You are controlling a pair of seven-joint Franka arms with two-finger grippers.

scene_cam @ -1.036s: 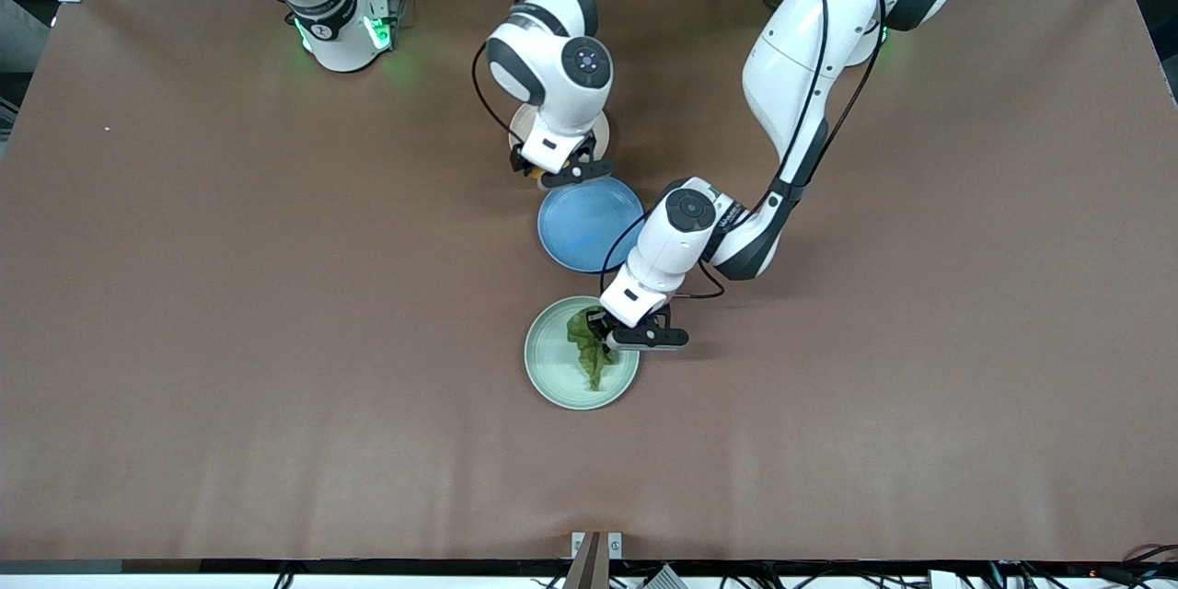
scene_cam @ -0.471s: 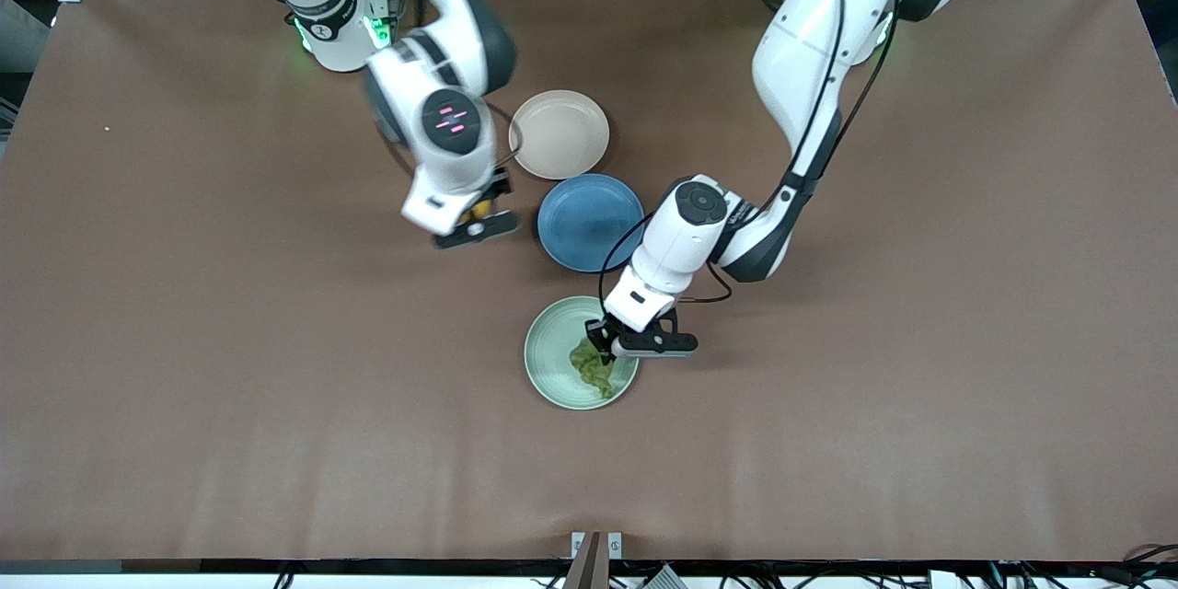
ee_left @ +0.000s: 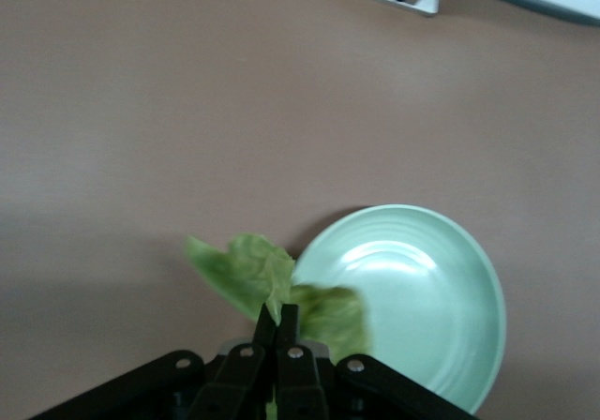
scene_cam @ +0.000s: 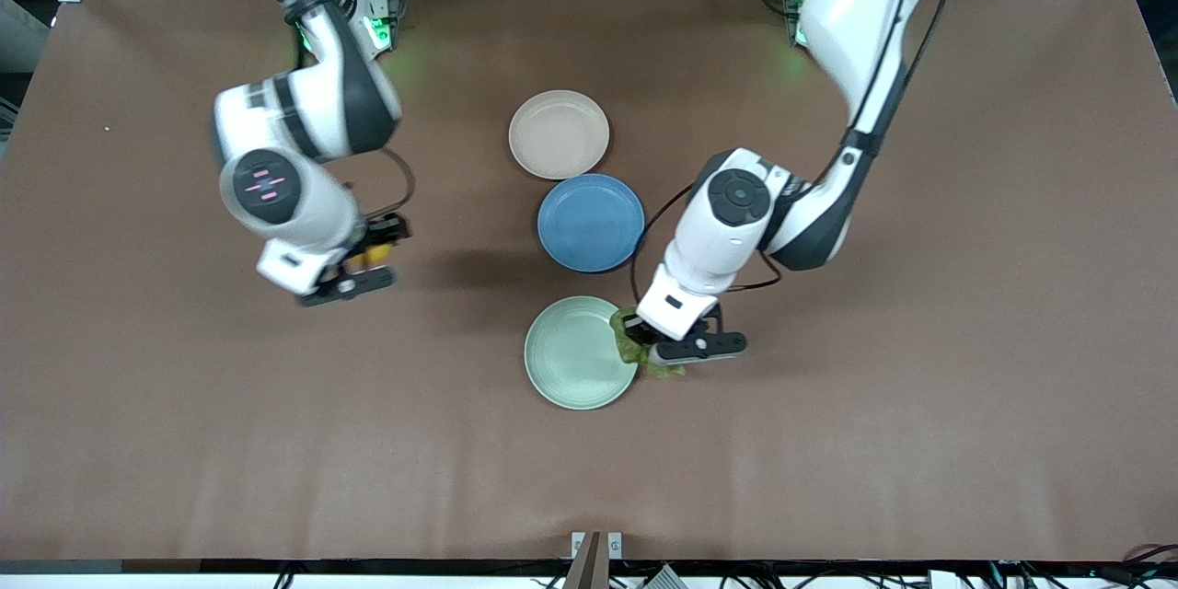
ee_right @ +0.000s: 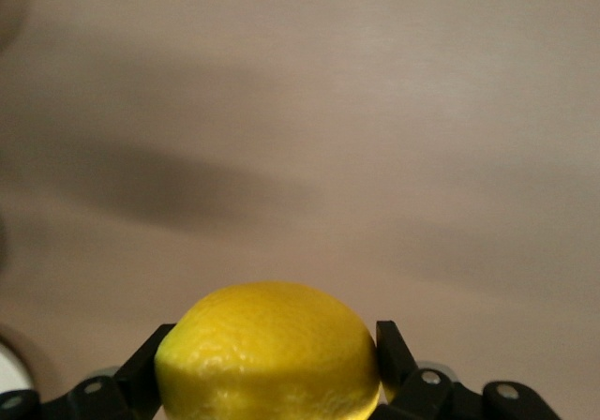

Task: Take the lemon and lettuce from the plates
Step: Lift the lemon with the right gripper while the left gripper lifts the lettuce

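Nearest the camera you have the mint plate, bare on top, with wide brown table all around its near edge. Your left gripper hangs over that plate's rim, on the side toward the left arm's end of the table, fingers pinched together on the lettuce. The leaf dangles from the tips, partly over the rim and partly over bare table. In the left wrist view one lobe spreads past the plate's edge.

Next comes the blue plate, just beside the mint one, a narrow strip of table between their rims. The beige plate sits farther still, its rim touching or nearly touching the blue one.

Your right gripper is well apart from all three plates, over open table toward the right arm's end. It is clamped on the lemon, one finger against each side, with nothing but table under it.
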